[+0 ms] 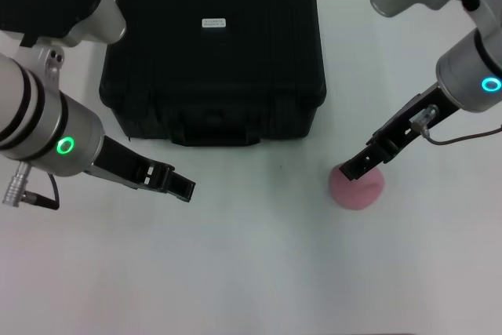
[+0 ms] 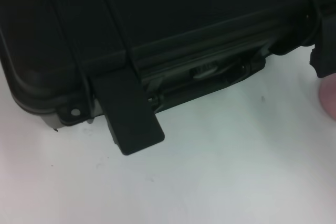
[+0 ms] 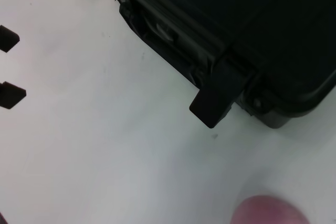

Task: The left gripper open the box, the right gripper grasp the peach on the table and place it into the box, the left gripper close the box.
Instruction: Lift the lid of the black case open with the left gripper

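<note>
Left gripper (image 1: 179,184): positioned low over the table (image 1: 235,272), in front of the box's front left corner and clear of it. Open white surface extends on every side of this gripper except toward the box. Its two black fingers (image 1: 185,188) are seen parted in the right wrist view, with a visible gap between them; they hold nothing and touch nothing.

Box (image 1: 213,52): located beyond and to the right of the left gripper, lid shut, white label (image 1: 213,22) on top. The front face carries the handle (image 1: 216,127) at centre. In both wrist views a latch flap (image 2: 131,114) sticks out from the front wall over the table, one near each front corner. A strip of bare table separates the box front from both grippers.

Peach (image 1: 357,186): resting on the table to the right of the box's front right corner, well apart from the left gripper, with free surface all around it.

Right gripper (image 1: 351,170): above the peach, its tip over the fruit's upper left side and not in contact. Whether its fingers are spread or closed cannot be told; the wrist view shows only the peach's top edge and none of this gripper's fingers.
</note>
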Robot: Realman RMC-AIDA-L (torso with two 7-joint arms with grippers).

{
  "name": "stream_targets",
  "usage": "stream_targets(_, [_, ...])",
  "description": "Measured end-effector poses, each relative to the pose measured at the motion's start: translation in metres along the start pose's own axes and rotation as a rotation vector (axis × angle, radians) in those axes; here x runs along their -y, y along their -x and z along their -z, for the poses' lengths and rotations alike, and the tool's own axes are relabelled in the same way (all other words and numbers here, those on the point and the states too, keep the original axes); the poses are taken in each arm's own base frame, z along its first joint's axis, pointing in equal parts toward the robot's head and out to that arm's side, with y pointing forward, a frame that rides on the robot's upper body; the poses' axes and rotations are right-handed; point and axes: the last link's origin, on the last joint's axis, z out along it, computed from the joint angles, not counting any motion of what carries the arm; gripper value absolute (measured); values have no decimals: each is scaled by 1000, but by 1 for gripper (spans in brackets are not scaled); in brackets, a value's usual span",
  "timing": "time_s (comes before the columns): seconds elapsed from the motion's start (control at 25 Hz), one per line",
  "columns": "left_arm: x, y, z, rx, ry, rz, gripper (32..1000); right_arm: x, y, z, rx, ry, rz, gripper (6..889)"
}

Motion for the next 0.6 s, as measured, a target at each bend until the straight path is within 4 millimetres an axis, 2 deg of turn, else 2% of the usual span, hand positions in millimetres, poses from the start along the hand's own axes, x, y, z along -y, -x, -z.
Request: stream_targets(0.6, [4, -1, -5, 28, -13, 3, 840, -1, 3, 0, -8, -3, 10, 849])
